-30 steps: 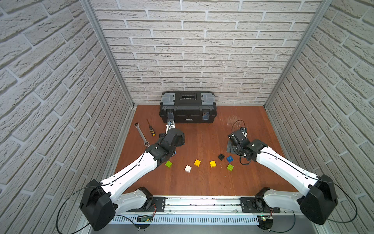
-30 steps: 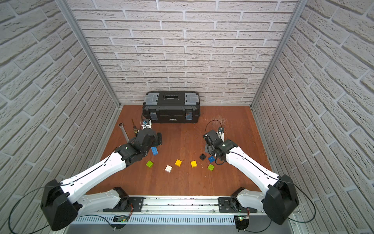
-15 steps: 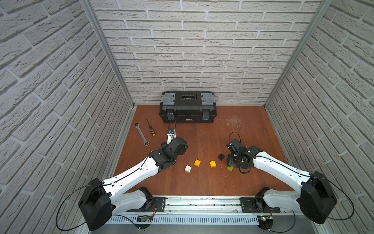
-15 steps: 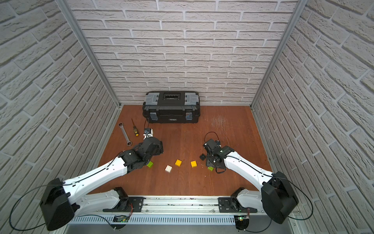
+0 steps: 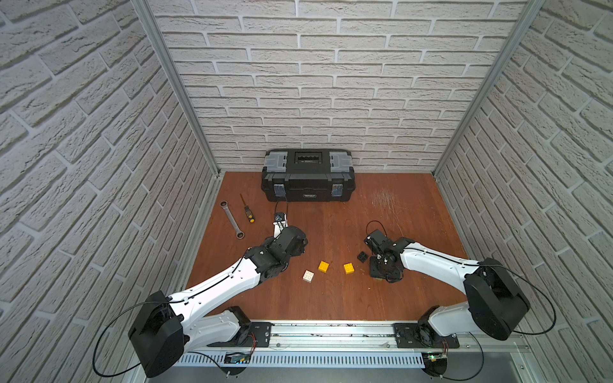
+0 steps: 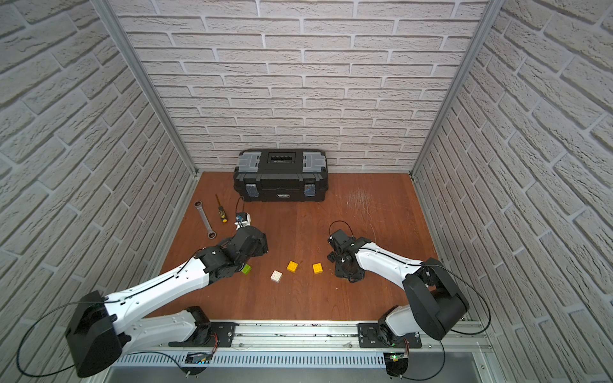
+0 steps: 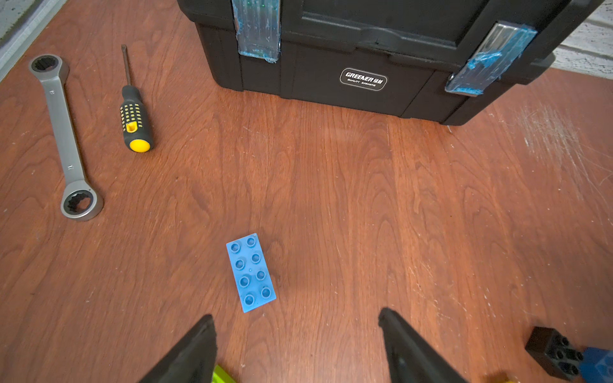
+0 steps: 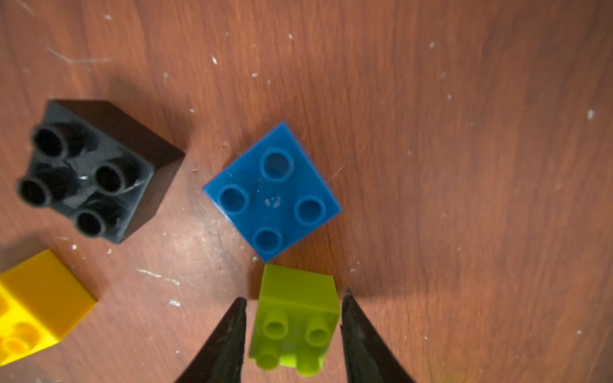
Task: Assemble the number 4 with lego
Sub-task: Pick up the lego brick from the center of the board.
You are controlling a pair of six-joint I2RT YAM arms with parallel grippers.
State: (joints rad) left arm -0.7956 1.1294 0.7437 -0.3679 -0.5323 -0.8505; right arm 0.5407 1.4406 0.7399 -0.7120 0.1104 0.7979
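A: Start at the left of the floor. What is the left gripper [image 7: 295, 313] doing?

B: It is spread wide and holds nothing. The long blue brick [image 7: 251, 272] lies flat, studs up, just ahead of its fingertips toward the toolbox [image 7: 365, 66], a little nearer one finger than the other. Its long axis runs almost along the line of reach, slightly skewed, so I judge the jaws would meet its narrow width.

A: And in the top views?

B: The arm hides that brick. Low in the centre of the frame lie the white brick [image 5: 308, 276] and the yellow bricks [image 5: 323, 266], all apart and unjoined — no number 4 anywhere.

A: Right of centre?

B: The right gripper [image 8: 295, 294] is down over a lime green brick [image 8: 297, 318], with a finger close on each flank. Whether they pinch it, I cannot tell. The square blue brick [image 8: 272, 192] sits just beyond, its corner almost touching the lime one. The right arm is nearer that cluster — the left is nearer the long brick.
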